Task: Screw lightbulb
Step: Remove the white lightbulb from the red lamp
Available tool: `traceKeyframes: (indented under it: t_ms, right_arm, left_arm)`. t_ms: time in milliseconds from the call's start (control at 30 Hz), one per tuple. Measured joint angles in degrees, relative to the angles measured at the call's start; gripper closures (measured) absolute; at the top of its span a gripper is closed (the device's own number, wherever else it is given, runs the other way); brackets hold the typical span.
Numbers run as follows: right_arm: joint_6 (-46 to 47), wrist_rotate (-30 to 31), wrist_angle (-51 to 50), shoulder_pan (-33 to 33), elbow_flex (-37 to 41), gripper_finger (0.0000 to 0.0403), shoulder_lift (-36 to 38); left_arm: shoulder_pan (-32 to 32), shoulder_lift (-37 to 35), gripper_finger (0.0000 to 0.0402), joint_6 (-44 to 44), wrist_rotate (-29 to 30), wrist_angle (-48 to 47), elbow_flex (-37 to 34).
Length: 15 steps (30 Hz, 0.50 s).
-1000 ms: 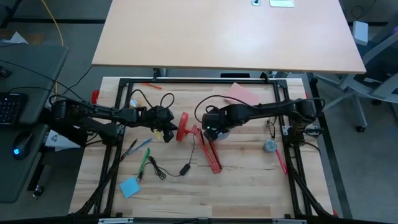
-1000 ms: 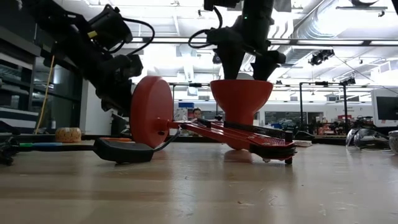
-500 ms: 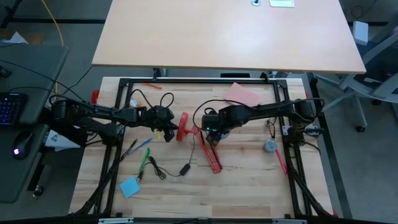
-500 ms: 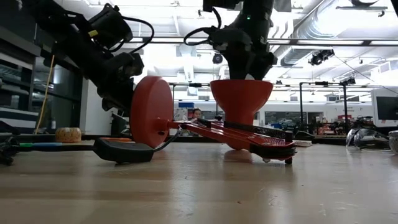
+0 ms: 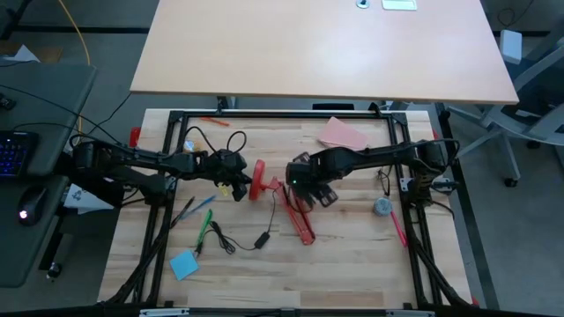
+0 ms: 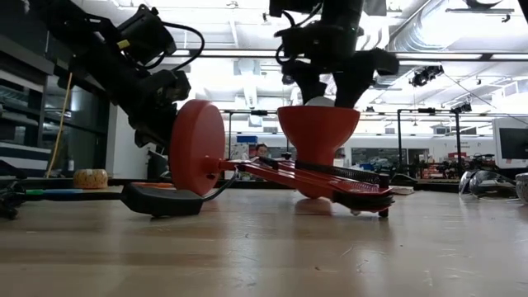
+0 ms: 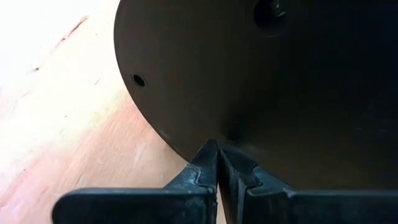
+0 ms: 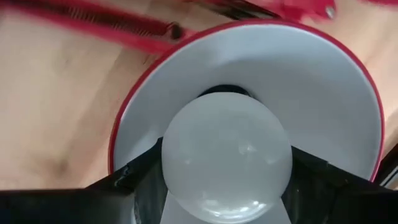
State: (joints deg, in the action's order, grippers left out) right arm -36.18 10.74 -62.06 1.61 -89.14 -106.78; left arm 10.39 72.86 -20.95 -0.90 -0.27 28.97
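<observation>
No readable text, label, brand, number or sign appears in any view. The sticky notes and papers seen from above show no writing that can be made out, and the signs and screens in the room behind the counter are too small and blurred to read.
</observation>
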Motion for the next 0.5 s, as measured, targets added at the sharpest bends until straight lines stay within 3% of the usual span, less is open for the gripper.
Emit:
traceKeyframes:
  t_ms: [133, 500]
  right_arm:
    - [-6.5, 0.1, 0.0, 0.0, 0.0, 0.0160, 0.0]
    - [-3.0, 0.0, 0.5, -0.1, 0.0, 0.0159, 0.0]
  left_arm:
    - [0.0, 0.0, 0.0401, 0.0, 0.0, 0.0, 0.0]
    - [0.0, 0.0, 0.0402, 0.0, 0.0, 0.1, 0.0]
